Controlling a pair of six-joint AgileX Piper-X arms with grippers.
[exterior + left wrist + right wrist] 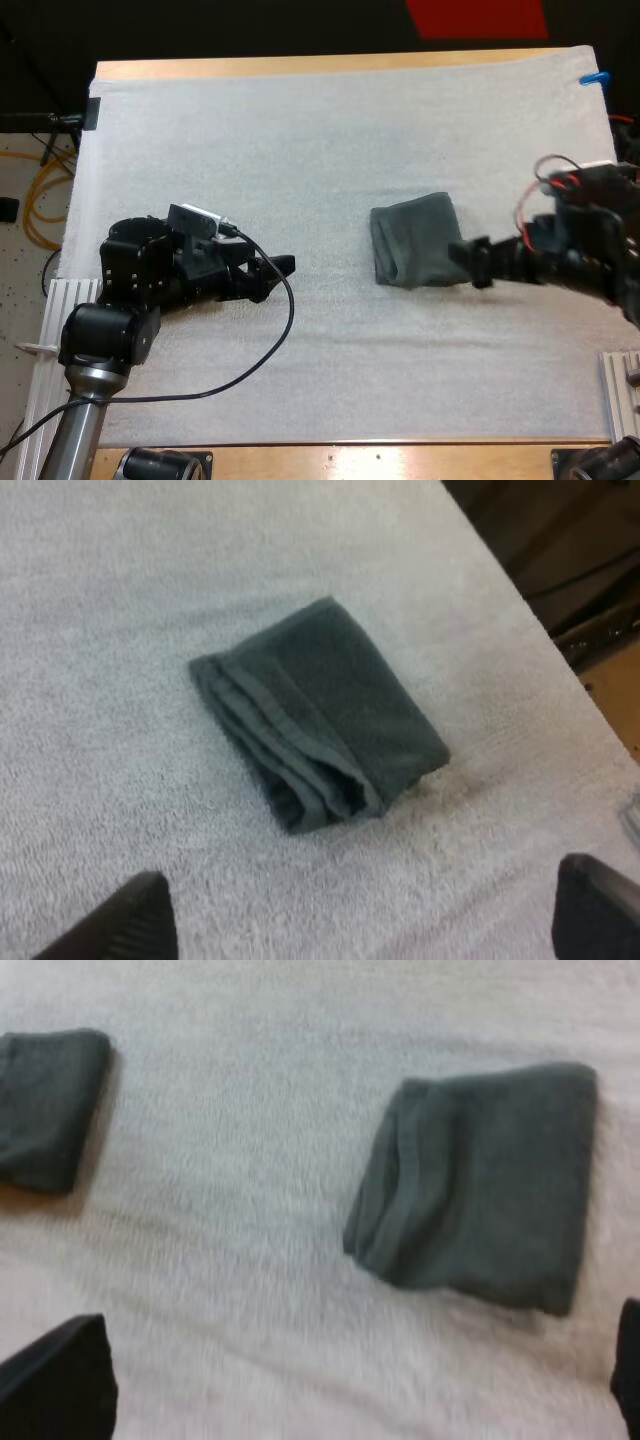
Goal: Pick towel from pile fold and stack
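My high camera sits behind both arms, looking forward and down over the whole surface [300,150]. Each wrist camera looks down from close above, past my left fingers [125,920] or right fingers [60,1380]. All three share the folded towel [412,240].

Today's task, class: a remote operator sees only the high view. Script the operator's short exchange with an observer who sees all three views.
Operator: Is the right gripper pinching the folded towel?
Observer: No. The right wrist view shows its jaws wide apart, clear of the towel.
Operator: And the left gripper?
Observer: The left wrist view shows its jaws open too, with the towel lying ahead of them.
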